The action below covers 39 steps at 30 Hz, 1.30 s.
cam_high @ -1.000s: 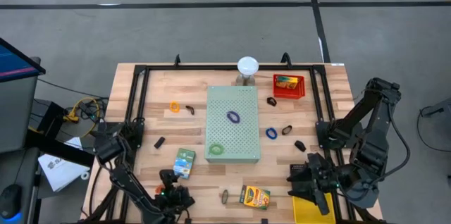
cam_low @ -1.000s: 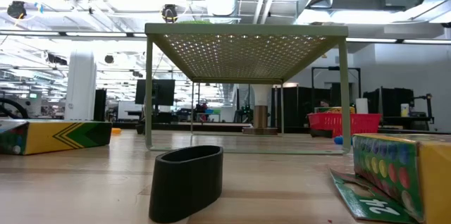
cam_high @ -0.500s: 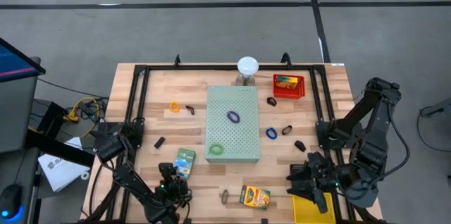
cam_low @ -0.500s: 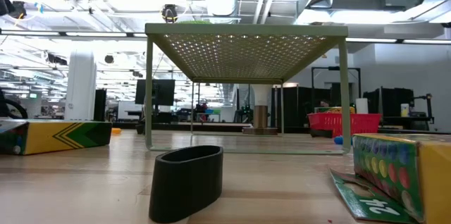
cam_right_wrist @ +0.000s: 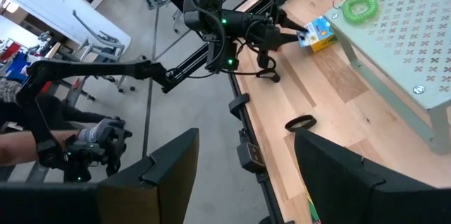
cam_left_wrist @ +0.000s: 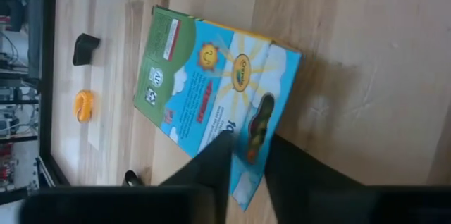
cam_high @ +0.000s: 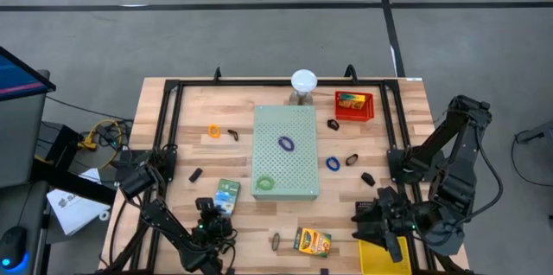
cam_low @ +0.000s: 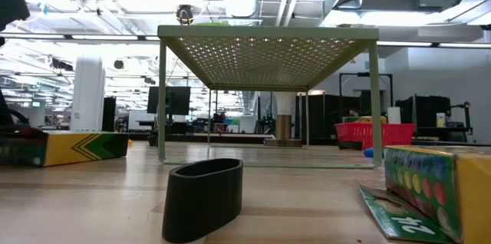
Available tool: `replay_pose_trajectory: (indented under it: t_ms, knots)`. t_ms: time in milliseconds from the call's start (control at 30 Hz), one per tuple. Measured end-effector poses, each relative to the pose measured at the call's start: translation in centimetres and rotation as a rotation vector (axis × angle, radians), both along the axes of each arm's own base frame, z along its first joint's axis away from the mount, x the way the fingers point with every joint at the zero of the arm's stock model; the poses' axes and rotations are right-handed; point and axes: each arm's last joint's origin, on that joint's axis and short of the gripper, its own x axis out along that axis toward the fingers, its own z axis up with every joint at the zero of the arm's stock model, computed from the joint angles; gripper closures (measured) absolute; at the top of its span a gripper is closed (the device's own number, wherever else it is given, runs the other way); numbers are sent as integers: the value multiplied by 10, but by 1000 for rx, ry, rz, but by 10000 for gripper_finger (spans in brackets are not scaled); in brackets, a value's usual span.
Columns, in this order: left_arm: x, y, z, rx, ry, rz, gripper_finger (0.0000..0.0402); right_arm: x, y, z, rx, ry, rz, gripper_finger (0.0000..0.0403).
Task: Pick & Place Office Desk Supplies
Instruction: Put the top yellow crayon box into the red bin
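Both arms are dark, near-black, built of chunky jointed links with rounded housings. The left arm (cam_high: 164, 219) carries small green indicator lights near its wrist, with thin black cables looping alongside. The right arm (cam_high: 449, 171), at 4 o'clock of the tabletop (cam_high: 238, 106), is bulkier, with black cabling. Its hand (cam_right_wrist: 246, 175) has two broad, flat, matte black fingers (cam_right_wrist: 173, 164).

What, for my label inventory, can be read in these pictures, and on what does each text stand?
"24": on the open flap of the yellow-green box, at the right of the low view.
Teal box, left wrist view: a yellow logo oval and other print, too blurred to read.
All other print is too small to read.
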Motion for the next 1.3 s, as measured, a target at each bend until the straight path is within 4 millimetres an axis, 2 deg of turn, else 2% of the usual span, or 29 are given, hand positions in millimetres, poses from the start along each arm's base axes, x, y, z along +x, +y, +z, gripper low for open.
replay_pose_trajectory:
  t_ms: [133,333,500,667,867,1000,1133,1300]
  knots:
    - [0,0,1,-1,-2,6,394,0,0,0,0,0,0,172]
    - [-3,3,19,-55,-54,64,400,0,0,0,0,0,0,172]
    - [-7,8,57,-139,-116,67,401,0,0,1,-9,-9,6,172]
    - [-16,20,103,-261,-201,66,401,1,2,3,-44,-34,30,172]
    - [-33,47,162,-426,-319,68,401,6,1,7,-97,-73,54,172]
    - [-43,67,194,-535,-397,62,401,13,-1,11,-153,-116,63,172]
    - [-50,88,216,-596,-450,45,401,29,-11,23,-157,-157,76,172]
    - [-56,108,238,-666,-511,-3,401,47,-28,52,-208,-246,113,172]
